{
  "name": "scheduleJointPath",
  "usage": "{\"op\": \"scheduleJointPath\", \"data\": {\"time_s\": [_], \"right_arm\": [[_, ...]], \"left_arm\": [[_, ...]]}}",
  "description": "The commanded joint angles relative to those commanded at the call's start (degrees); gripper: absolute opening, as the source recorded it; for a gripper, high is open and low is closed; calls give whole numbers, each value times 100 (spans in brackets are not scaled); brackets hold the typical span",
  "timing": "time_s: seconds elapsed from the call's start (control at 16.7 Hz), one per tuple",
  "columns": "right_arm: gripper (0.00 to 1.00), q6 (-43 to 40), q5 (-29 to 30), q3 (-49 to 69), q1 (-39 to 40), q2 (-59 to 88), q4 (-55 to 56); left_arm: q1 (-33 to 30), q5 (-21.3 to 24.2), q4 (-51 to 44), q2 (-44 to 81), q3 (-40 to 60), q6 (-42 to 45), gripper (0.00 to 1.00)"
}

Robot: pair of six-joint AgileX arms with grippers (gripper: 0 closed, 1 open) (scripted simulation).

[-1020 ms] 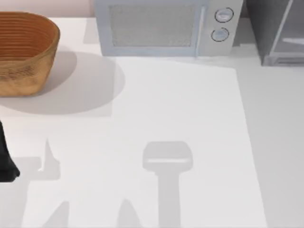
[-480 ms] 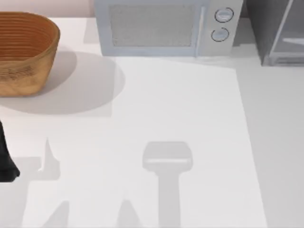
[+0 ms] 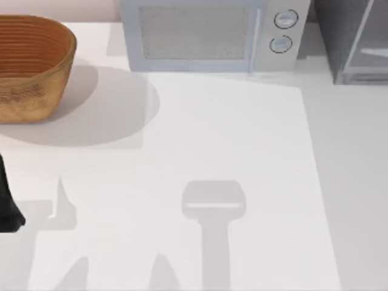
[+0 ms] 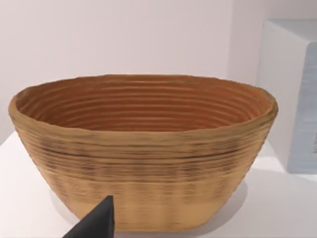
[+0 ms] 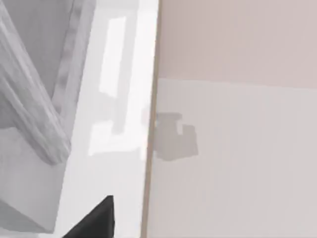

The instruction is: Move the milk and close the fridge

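The microwave (image 3: 209,36) at the back of the bench (image 3: 230,133) is my landmark. The wicker basket (image 3: 33,66) stands well to the left of it, near the bench's left edge, upright and with nothing visible inside in the left wrist view. The fridge (image 3: 351,39) stands just to the right of the microwave, in the back right corner; I see its dark speckled side and the paler glassy door, and the door seems to stand at an angle, so probably not closed yet.

The milk I cannot find on the bench betw. basket, microwave and fridge, so I cannot say where it is now. Maybe it is inside the fridge or out of frame, but this is only my guess.

The left arm (image 3: 7,200) is a dark shape at the left edge, well in front of the basket and far left of the microwave. Its wrist camera looks at the basket wall, prob. because the basket is the place for the carton. One dark tip of the left hand (image 4: 96,223) shows there; how far open it is, I cannot tell, and I see nothing held.

The right hand (image 5: 96,220) is close to the fridge, beside its door frame. Same here: open or closed, cannot tell.
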Motion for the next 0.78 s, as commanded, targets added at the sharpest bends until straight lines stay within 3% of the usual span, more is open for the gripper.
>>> {"op": "scheduleJointPath", "data": {"time_s": [0.24,0.42,0.6,0.78], "right_arm": [[100,2220,57,-72,1081,98,1589],[100,3370,104,-132,2054,122,2649],[100,4060,378,-155,2546,122,3293],[100,4238,538,-171,2617,106,3447]], "left_arm": [[0,0,0,0,0,0,100],[0,0,0,0,0,0,100],[0,0,0,0,0,0,100],[0,0,0,0,0,0,100]]}}
